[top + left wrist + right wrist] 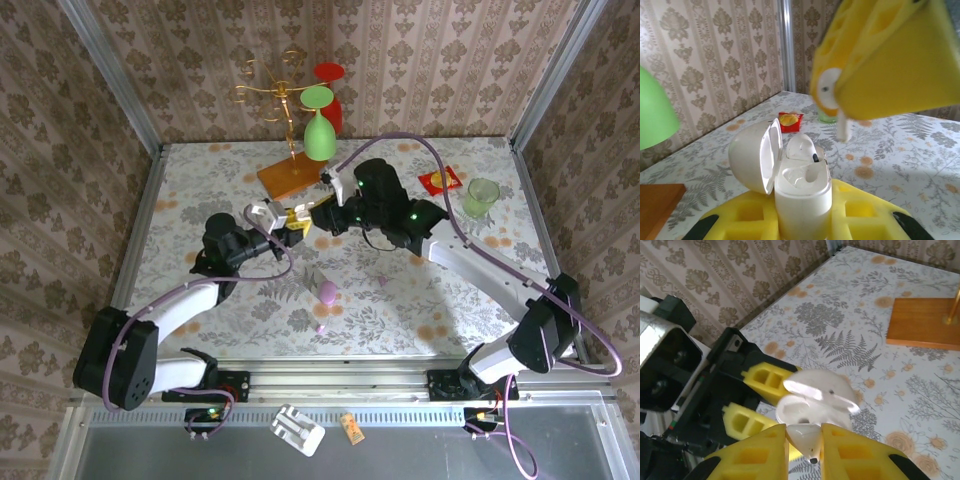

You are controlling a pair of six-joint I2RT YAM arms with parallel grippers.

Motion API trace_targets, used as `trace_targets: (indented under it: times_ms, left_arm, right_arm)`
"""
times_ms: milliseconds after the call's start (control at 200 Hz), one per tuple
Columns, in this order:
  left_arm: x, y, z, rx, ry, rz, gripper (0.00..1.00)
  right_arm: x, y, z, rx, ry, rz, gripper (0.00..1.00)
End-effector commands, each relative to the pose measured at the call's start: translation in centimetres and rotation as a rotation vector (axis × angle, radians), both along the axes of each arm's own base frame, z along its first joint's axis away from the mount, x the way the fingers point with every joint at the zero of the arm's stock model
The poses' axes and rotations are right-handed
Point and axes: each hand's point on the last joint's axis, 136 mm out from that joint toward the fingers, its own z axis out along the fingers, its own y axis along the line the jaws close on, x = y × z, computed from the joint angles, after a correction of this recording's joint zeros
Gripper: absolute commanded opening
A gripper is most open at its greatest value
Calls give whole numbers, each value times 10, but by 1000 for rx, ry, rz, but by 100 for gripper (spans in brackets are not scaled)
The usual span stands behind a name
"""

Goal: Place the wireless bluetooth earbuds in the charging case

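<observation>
Charging case pale, upright, clamped betw fingers of L gripper, over mid table, just near of wooden base. Lid swung open to one side. 1st earbud sits in one slot w/ dark dot showing; other slot bare. R gripper pinched on 2nd earbud, stem pointing down, right over case opening. L wrist view shows stem tip apart from case. Grippers nearly tip to tip in top view.
</observation>
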Motion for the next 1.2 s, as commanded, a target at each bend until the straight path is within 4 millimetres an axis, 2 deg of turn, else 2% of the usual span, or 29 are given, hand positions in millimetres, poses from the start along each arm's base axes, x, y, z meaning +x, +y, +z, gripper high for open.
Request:
trace_targets:
  times_ms: [0, 235, 515, 850, 1195]
  left_arm:
    - [-10, -13, 21, -47, -45, -82, 2]
    - [-12, -15, 22, -49, -53, -97, 2]
    - [-11, -14, 25, -50, -59, -88, 2]
    - [-9, -14, 25, -47, -70, -81, 2]
    - [-9, -12, 26, -47, -75, -63, 2]
  right_arm:
    - [1, 12, 12, 13, -37, 42, 20]
    - [2, 15, 11, -7, -53, 47, 19]
    - [5, 7, -4, -72, -52, 19, 19]
    - [-2, -5, -16, -106, -22, -5, 18]
    - [-11, -4, -16, -94, 1, 25, 18]
